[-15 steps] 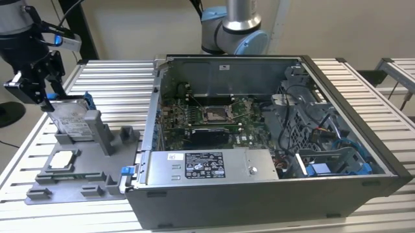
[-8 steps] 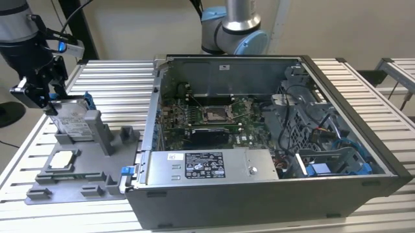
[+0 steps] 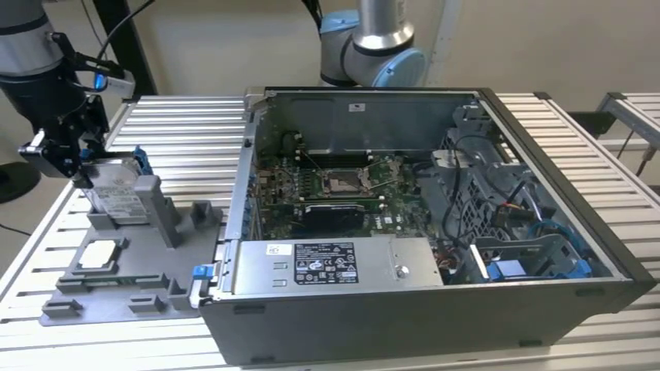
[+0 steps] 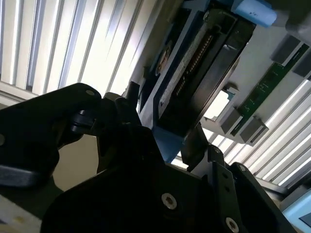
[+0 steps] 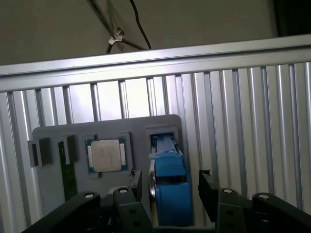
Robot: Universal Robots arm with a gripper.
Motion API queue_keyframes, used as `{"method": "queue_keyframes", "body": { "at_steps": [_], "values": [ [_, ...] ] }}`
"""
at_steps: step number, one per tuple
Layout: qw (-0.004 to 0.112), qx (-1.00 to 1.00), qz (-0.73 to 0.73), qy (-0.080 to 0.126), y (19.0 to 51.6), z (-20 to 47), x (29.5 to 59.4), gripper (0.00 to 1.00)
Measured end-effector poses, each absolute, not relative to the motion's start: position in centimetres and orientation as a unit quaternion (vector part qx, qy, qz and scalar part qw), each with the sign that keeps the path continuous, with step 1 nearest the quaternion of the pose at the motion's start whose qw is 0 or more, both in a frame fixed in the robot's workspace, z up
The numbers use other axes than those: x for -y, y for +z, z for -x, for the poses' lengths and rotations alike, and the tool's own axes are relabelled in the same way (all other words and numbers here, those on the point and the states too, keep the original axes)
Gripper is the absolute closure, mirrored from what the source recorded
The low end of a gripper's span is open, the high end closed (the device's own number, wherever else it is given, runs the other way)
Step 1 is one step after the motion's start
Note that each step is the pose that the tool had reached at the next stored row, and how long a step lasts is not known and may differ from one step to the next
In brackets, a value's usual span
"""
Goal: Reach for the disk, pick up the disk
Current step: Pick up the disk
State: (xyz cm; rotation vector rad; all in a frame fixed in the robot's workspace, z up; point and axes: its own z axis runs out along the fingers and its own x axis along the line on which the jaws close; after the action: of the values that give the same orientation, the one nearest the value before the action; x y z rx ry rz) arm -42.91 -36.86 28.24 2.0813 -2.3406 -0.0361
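Arm (image 3: 25, 35) hangs upright at the exterior view's left, tool (image 5: 169, 187) parted, straddling the standing disk (image 3: 117, 196) without clamping it

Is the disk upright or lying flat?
Upright: the disk stands on edge in a slot of the grey fixture, its blue edge up.

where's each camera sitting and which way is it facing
Exterior view: off the arm, high, looking down on the ribbed aluminium table, the open grey computer case and, at the exterior view's left, the arm's black gripper at the blue-framed silver-grey disk.
First wrist view: on the wrist, looking down past the gripper at the disk standing in the grey plastic tray.
Second wrist view: by the wrist, looking along the disk toward the tray, gripper body in front.
Shared: both wrist views show the open gripper straddling the disk.
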Motion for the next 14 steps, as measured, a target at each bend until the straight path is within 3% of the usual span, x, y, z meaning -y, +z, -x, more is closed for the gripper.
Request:
{"method": "queue_keyframes", "body": {
  "at_steps": [14],
  "values": [
    [0.005,0.747,-0.665,-0.012,27.0,43.0,37.3,0.0]
  ]
}}
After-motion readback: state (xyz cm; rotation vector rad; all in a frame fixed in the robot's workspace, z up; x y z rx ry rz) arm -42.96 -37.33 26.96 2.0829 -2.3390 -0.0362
